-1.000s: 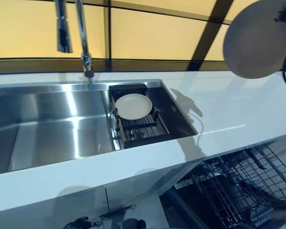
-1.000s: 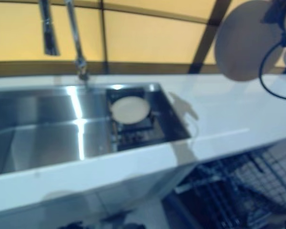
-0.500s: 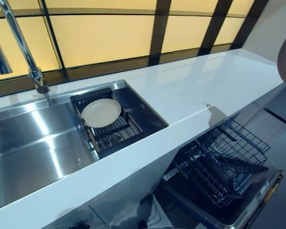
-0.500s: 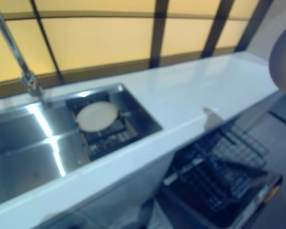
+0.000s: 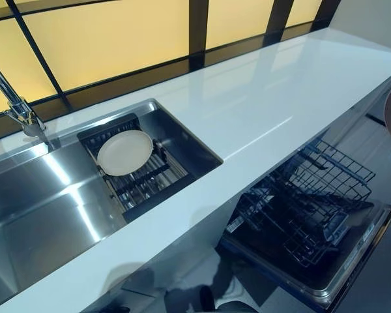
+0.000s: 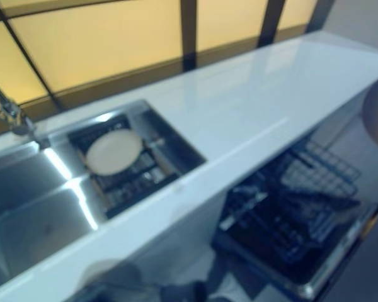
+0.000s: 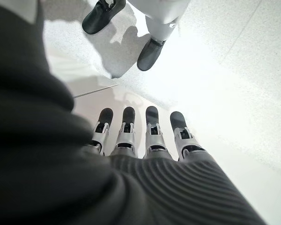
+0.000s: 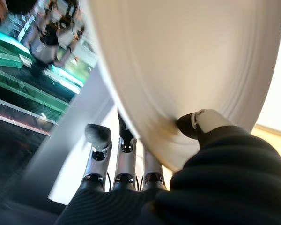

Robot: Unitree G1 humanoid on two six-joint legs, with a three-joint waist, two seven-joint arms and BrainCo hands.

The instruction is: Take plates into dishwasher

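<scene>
Plates are in two places: one cream plate point(image 8: 187, 65) is pinched in the right robot hand point(image 8: 131, 164), thumb on one face and fingers point(image 8: 97, 136) behind the other, and it shows as a rounded edge at the right border of the eye views, out past the white surface point(image 5: 267, 98) and above the open dishwasher's wire rack point(image 5: 306, 208). A second cream plate point(image 5: 124, 152) lies on the dark slatted rack point(image 5: 146, 182) at the right end of the steel sink point(image 5: 39, 208), near the faucet point(image 5: 16, 107). Idle, the left robot hand point(image 7: 140, 140) hangs with straight, spread fingers over the pale floor, holding nothing.
</scene>
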